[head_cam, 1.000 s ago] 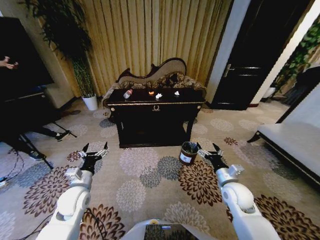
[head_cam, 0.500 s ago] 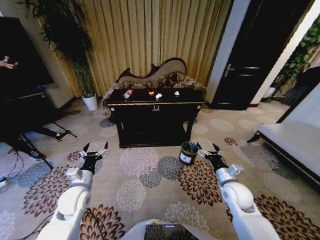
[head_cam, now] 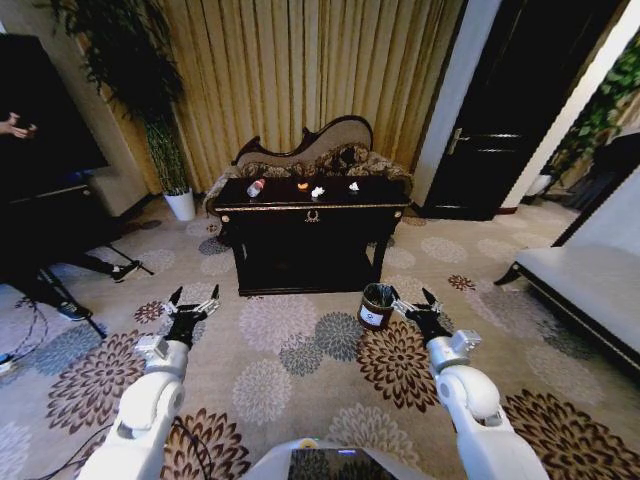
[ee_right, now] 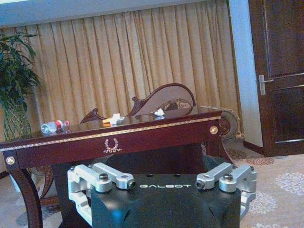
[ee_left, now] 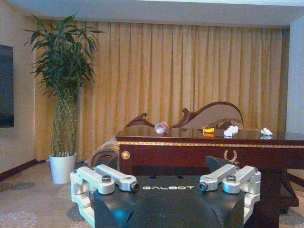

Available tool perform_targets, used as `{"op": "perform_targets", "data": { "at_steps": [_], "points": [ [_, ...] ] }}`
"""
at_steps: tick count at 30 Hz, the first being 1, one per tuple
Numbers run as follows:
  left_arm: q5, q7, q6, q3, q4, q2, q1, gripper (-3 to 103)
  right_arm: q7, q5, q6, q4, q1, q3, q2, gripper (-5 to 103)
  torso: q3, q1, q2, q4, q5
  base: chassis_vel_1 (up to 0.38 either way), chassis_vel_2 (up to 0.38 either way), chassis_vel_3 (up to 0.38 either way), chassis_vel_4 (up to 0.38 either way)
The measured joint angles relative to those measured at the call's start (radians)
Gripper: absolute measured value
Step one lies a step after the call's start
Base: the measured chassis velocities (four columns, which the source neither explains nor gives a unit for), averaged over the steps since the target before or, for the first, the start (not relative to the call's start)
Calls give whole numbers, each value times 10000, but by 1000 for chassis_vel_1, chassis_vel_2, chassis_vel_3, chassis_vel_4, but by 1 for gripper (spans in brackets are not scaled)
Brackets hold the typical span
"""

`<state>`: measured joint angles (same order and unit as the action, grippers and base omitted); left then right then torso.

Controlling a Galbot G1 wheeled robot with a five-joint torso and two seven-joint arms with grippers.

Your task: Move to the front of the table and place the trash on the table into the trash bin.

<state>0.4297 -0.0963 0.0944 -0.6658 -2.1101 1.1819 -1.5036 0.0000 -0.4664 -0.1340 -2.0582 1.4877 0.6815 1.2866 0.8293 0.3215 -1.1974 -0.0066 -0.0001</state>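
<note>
On the table (head_cam: 312,208) lies the trash (head_cam: 303,187) in a row; the sofa (head_cam: 310,152) stands behind the table; the trash bin (head_cam: 377,306) stands on the floor before the table's right end.

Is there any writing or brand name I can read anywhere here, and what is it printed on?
"GALBOT": on the black body of the left gripper, in its wrist view.
"GALBOT": on the black body of the right gripper, in its wrist view.
White label on the trash bin: too small to read.
Red label on the bottle on the table: too small to read.
Gold emblem on the table front: a wreath, no letters.
</note>
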Motion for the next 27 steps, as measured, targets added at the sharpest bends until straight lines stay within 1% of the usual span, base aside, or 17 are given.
{"op": "perform_targets", "data": {
  "at_steps": [21, 27],
  "points": [
    [59, 30, 29, 2, 14, -166, 24, 100, 0, 20, -3, 87, -219, -149, -36, 100, 0, 0, 0, 1, 0, 0, 0, 0, 0],
    [61, 41, 17, -2, 129, -276, 150, 100, 0, 144, -138, 82, -225, -207, -43, 100, 0, 0, 0, 0, 0, 0, 0, 0, 0]
  ]
}}
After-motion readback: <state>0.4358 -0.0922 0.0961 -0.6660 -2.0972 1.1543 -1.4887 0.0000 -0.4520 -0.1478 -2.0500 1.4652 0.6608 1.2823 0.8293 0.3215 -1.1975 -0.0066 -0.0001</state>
